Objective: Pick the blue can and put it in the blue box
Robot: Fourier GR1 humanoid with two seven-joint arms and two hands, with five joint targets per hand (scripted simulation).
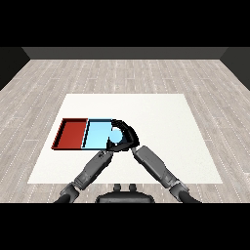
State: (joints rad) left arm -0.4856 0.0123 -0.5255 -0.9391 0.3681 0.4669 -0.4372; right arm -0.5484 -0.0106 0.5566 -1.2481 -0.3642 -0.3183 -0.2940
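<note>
**Two hands crowd the right end of the blue tray**

Two trays lie side by side on the white table (161, 112), touching along one edge — the red tray (72, 133) on the left, the light blue tray (96, 134) on the right. The red tray's floor shows bare.

Both grey forearms reach in from the lower corners and meet at the blue tray's right end. The right hand (128, 134) arches over that end, its black fingers curled round a pale blue rounded shape, which appears to be the blue can (115, 136), over the tray's right edge. Whether the can rests on the tray floor or hangs above it cannot be told.

The left hand (108, 149) sits at the tray's near right corner, just below the can — its fingers are too dark and crowded to read.
</note>
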